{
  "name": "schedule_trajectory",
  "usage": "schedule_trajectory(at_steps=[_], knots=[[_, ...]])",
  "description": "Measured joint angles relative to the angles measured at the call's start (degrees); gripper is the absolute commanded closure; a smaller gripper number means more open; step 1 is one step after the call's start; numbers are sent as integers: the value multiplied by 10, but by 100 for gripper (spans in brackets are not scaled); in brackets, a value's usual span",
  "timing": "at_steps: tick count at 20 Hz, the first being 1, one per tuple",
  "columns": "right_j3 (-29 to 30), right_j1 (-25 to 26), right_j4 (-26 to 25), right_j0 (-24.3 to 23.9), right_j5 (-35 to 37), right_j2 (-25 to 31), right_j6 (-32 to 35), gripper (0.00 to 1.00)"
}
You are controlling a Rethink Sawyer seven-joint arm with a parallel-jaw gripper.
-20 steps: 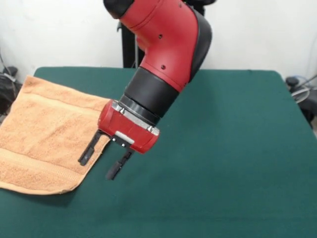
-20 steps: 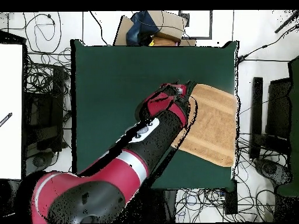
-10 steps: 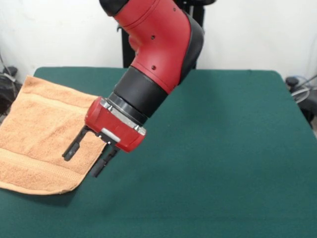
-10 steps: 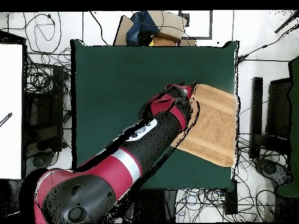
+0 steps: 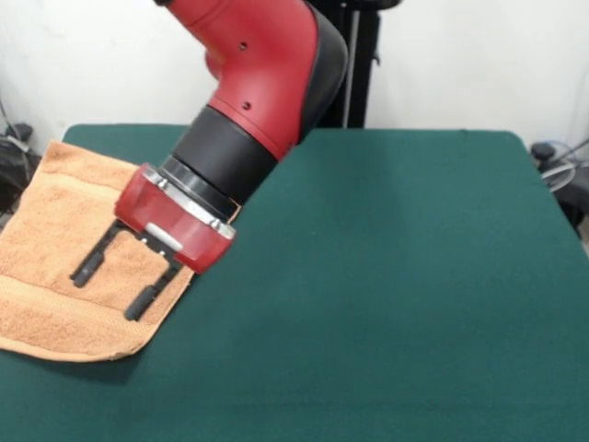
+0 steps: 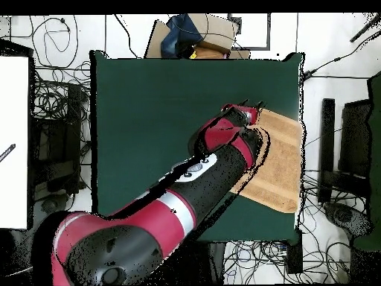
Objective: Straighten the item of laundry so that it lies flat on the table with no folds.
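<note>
The tan-orange towel (image 5: 46, 230) lies at the left side of the dark green table (image 5: 414, 276), with band stripes near its far and near edges. Its near edge looks thick and slightly lifted, with a shadow under it. Its left part runs out of the picture. My gripper (image 5: 115, 285) is open and empty, tilted down to the left, well above the table, by the towel's near right corner. In the overhead view the towel (image 6: 283, 164) lies at the table's (image 6: 149, 112) right edge, and the arm covers its left part, with the gripper (image 6: 251, 112) by its upper left corner.
The black pedestal pole (image 5: 359, 64) stands behind the table's far edge. Cables and boxes (image 6: 201, 33) lie round the table, and a white board (image 6: 15, 141) stands to its left. Bare green cloth fills the table's middle and the side away from the towel.
The arm has swung left in the front view, carrying the open gripper closer to the towel's near right corner. The towel has not moved.
</note>
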Motion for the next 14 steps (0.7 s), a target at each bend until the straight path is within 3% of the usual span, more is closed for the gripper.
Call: schedule_trajectory(at_steps=[6, 14], knots=[[0, -13, 0, -17, 0, 7, 0, 0], [1, -41, -3, -60, 0, 74, 0, 0]])
